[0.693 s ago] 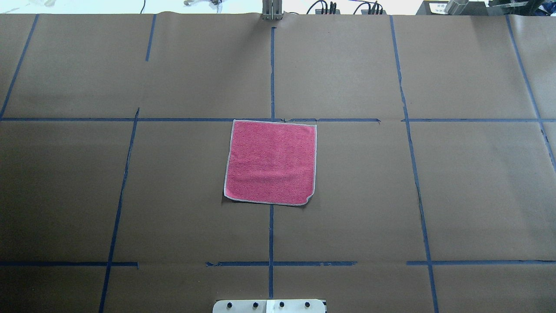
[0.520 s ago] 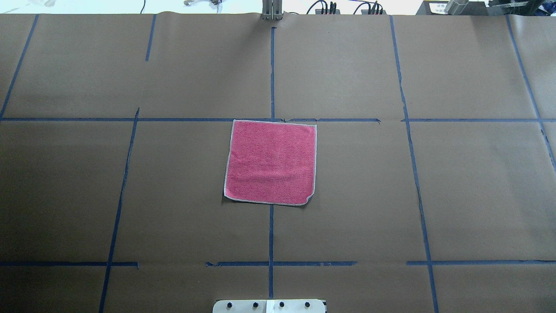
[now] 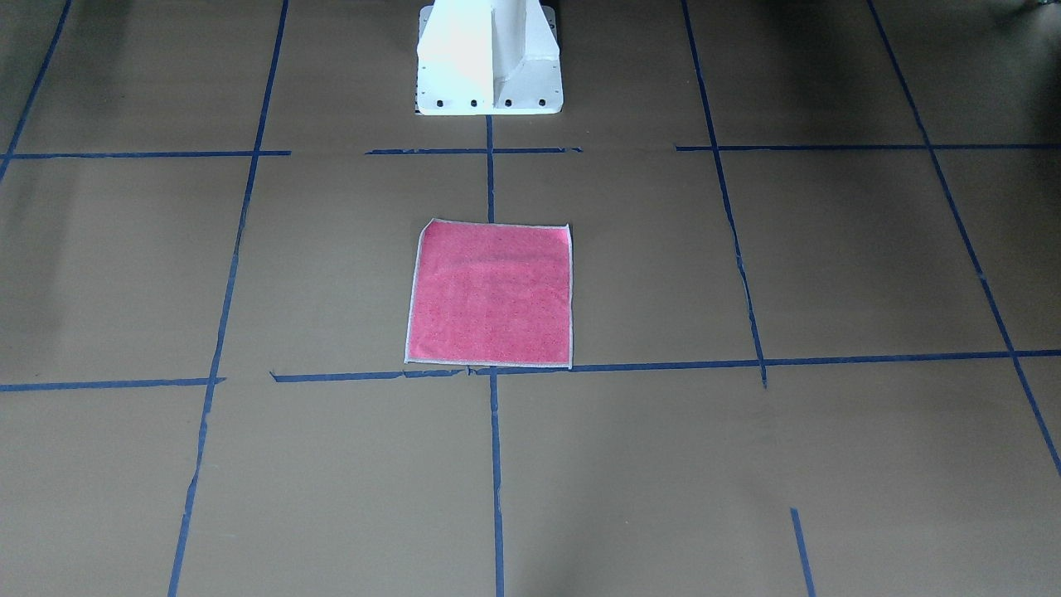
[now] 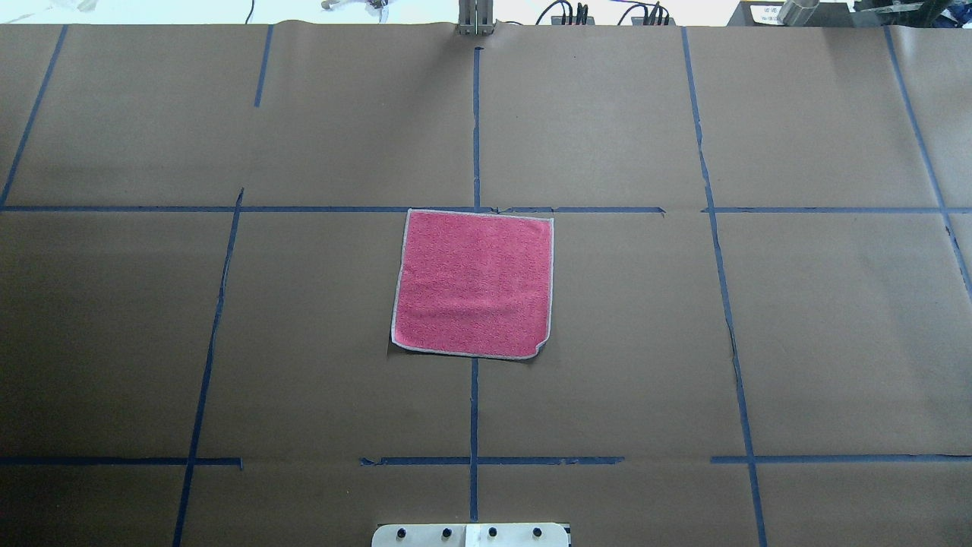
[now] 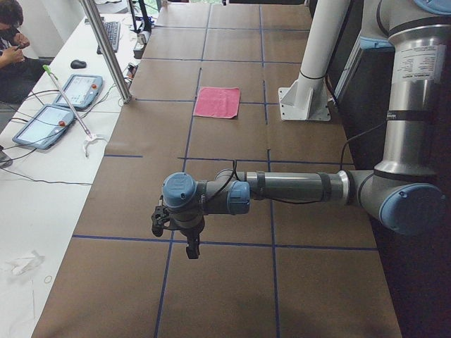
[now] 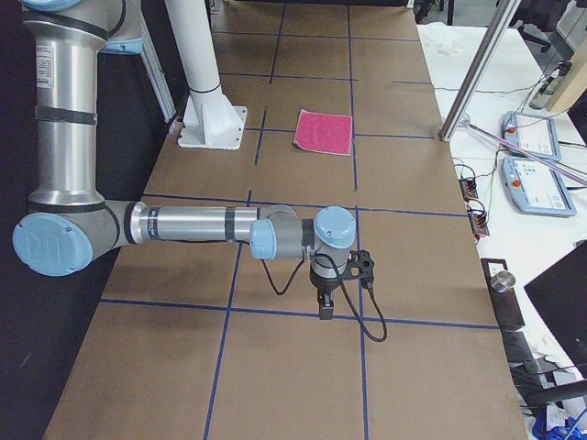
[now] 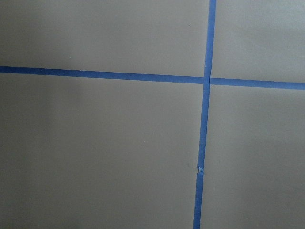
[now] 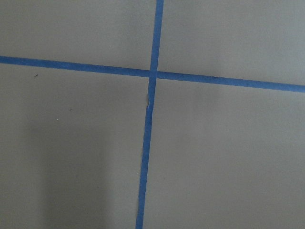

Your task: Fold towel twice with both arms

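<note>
The towel [image 4: 472, 282] lies flat and unfolded at the table's middle, pink face up with pale edging; its near right corner is slightly turned under. It also shows in the front view [image 3: 491, 293] and both side views [image 5: 218, 102] [image 6: 324, 131]. My left gripper [image 5: 192, 250] hangs point-down over the table far to the left of the towel. My right gripper [image 6: 325, 307] hangs the same way far to the right. Neither touches the towel. I cannot tell whether either is open or shut. Both wrist views show only brown paper and blue tape.
Brown paper with a blue tape grid [image 4: 475, 129] covers the table. The white pedestal base [image 3: 489, 58] stands at the robot's edge on the near side of the towel. A metal post [image 5: 106, 49], tablets [image 5: 46, 125] and an operator [image 5: 10, 35] are at the far side.
</note>
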